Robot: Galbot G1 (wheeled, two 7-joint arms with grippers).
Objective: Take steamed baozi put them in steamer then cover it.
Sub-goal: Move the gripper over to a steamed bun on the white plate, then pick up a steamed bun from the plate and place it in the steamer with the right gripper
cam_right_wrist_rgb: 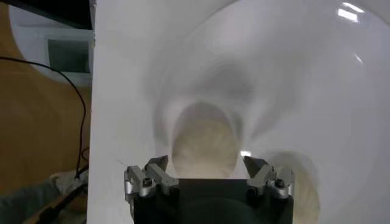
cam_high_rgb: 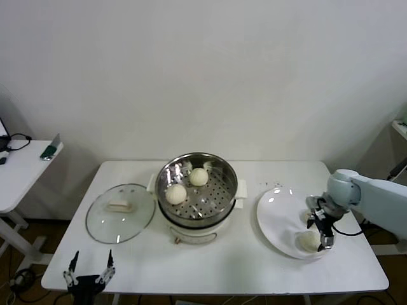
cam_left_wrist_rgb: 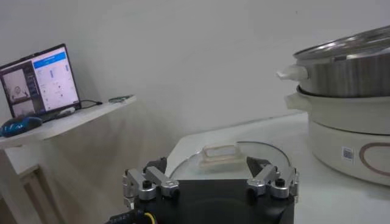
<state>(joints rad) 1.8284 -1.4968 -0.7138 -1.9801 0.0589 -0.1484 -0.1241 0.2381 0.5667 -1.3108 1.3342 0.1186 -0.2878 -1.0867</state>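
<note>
The steel steamer [cam_high_rgb: 224, 184] stands at the table's middle with two pale baozi [cam_high_rgb: 176, 193] [cam_high_rgb: 199, 176] on its perforated tray. The glass cover [cam_high_rgb: 102, 219] with its white bar handle lies flat on the table to the steamer's left. My right gripper [cam_high_rgb: 321, 230] hangs over the white plate [cam_high_rgb: 276, 213], open. In the right wrist view its jaws [cam_right_wrist_rgb: 205, 161] stand either side of one baozi [cam_right_wrist_rgb: 204, 143] without touching it, and a second baozi [cam_right_wrist_rgb: 303, 190] lies beside it. My left gripper [cam_high_rgb: 89, 270] is open and empty at the table's front left edge.
A side table [cam_high_rgb: 19, 168] stands to the left, with a laptop [cam_left_wrist_rgb: 39, 82] on it in the left wrist view. The left wrist view also shows the cover's handle [cam_left_wrist_rgb: 219, 154] and the steamer [cam_left_wrist_rgb: 350, 91] beyond my left gripper [cam_left_wrist_rgb: 210, 169].
</note>
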